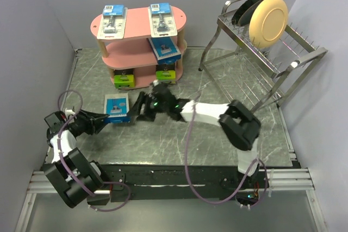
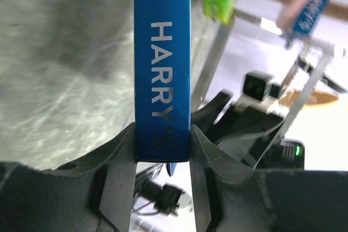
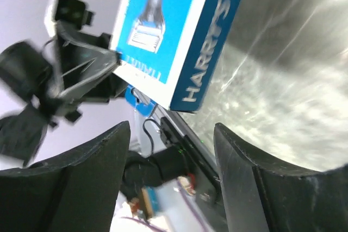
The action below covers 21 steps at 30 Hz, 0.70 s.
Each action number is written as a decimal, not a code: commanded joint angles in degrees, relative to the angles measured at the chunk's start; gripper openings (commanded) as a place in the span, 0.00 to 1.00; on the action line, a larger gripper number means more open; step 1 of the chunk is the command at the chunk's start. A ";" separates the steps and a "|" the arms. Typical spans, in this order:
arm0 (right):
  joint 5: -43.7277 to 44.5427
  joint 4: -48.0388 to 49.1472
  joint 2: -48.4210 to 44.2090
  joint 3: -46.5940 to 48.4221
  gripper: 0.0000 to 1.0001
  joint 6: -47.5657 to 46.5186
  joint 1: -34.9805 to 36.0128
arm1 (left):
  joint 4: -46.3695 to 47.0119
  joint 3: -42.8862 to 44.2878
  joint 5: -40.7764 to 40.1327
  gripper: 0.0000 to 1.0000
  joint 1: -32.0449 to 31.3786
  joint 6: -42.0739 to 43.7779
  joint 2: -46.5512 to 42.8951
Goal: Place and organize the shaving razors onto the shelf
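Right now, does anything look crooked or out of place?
Yes. One blue Harry's box is off the pink shelf, pinched by the left pincer. A second blue pack on the middle tier sits turned at an angle, unlike the others.

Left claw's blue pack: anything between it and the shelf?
Nothing directly: bare table lies between the pack and the shelf's left side. The open right claw hovers just right of the pack, crowding any path toward the right side.
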 commanded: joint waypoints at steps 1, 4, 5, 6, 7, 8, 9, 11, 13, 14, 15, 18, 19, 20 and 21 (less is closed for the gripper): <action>-8.35 3.20 -10.78 -5.44 0.71 -16.10 -7.17 | -2.83 6.58 9.44 0.09 0.08 6.63 1.02; -11.35 -0.04 -15.88 -9.84 0.71 -21.73 -9.99 | -10.46 11.94 12.24 0.09 0.17 13.21 3.13; -11.44 -1.11 -17.11 -10.98 0.71 -22.62 -10.43 | -13.37 14.74 12.95 0.09 0.17 17.49 3.74; -11.18 -1.90 -19.56 -13.08 0.71 -23.42 -11.65 | -16.44 16.42 13.91 0.08 0.17 19.97 5.23; -9.87 -2.95 -20.71 -13.88 0.71 -24.64 -12.27 | -19.52 18.09 14.19 0.08 0.17 22.78 6.20; -9.07 -3.66 -21.51 -14.33 0.71 -25.26 -12.80 | -24.77 20.72 14.62 0.08 0.17 27.16 6.82; -8.54 -4.28 -22.56 -14.33 0.71 -25.62 -14.20 | -26.56 21.87 15.24 0.08 0.17 28.68 7.87; -8.36 -4.98 -23.10 -13.89 0.72 -27.02 -15.26 | -31.39 24.52 14.72 0.07 0.17 32.21 8.75; -8.45 -6.03 -23.53 -12.93 0.72 -28.51 -16.14 | -33.25 25.75 15.06 0.07 0.17 33.70 9.46; -8.54 -6.48 -23.54 -12.75 0.72 -28.96 -16.41 | -34.22 26.10 14.89 0.07 0.26 34.40 9.63; -8.63 -6.74 -23.62 -12.40 0.72 -29.22 -16.67 | -36.32 26.37 14.63 0.06 0.17 34.93 9.72; -8.71 -7.36 -24.24 -12.75 0.72 -29.75 -17.64 | -40.36 26.63 16.03 0.06 0.17 38.27 9.20; -8.63 -7.53 -24.41 -12.75 0.72 -30.01 -18.08 | -40.81 26.89 16.64 0.06 0.17 39.32 8.94; -8.28 -7.71 -24.59 -12.92 0.72 -30.28 -18.34 | -41.25 26.98 19.26 0.06 0.17 39.86 8.67; -8.19 -7.80 -25.03 -13.10 0.72 -30.45 -18.60 | -41.61 27.16 20.42 0.06 0.08 40.21 8.58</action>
